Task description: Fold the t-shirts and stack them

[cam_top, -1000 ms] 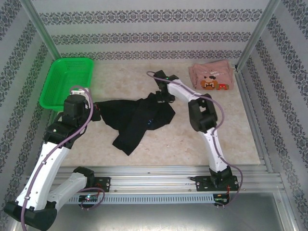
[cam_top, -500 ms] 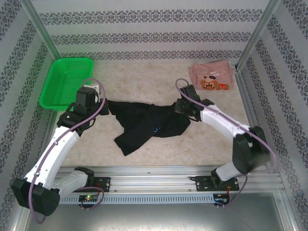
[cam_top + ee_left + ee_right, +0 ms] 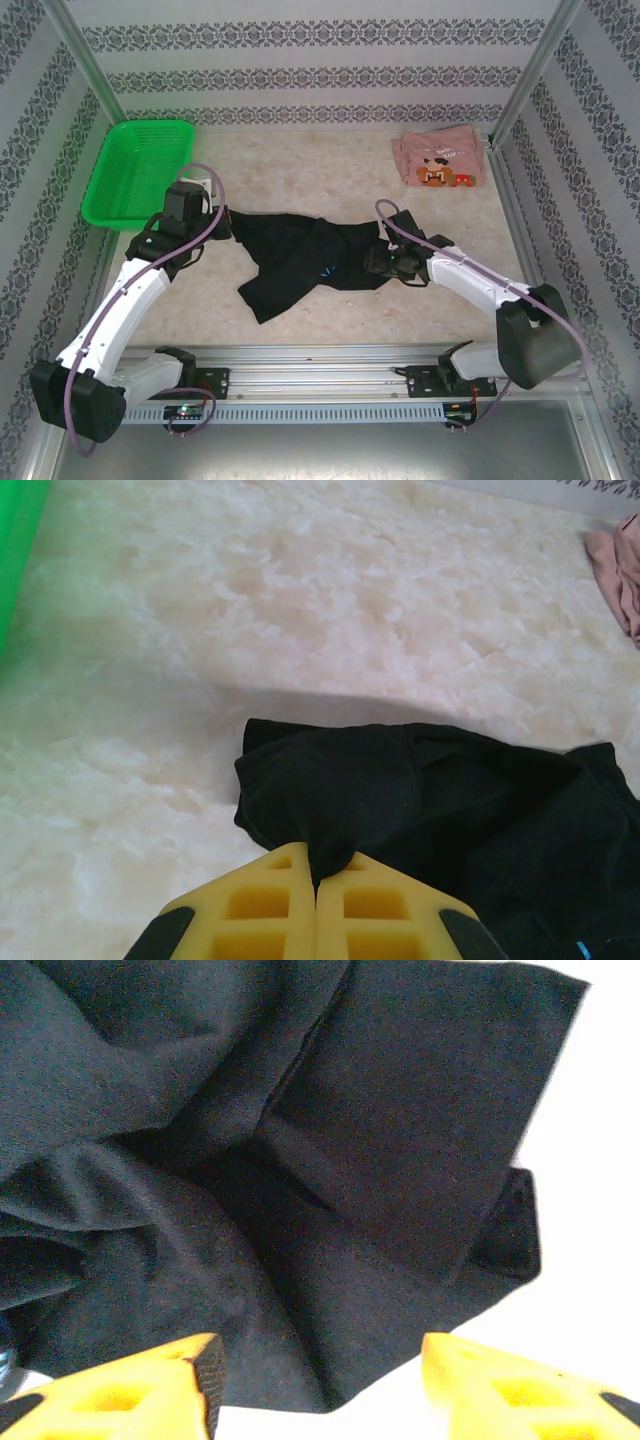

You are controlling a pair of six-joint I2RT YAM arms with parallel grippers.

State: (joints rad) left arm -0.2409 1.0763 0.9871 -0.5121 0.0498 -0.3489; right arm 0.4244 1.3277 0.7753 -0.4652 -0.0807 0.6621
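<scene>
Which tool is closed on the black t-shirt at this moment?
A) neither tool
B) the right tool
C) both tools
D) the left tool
D: the left tool has its fingers shut together with a fold of the black t-shirt pinched between them, while the right tool has its fingers wide apart.

left jaws clamped, right jaws apparently apart

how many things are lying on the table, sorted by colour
black t-shirt: 1
pink t-shirt: 1
green basket: 1
total: 3
</scene>
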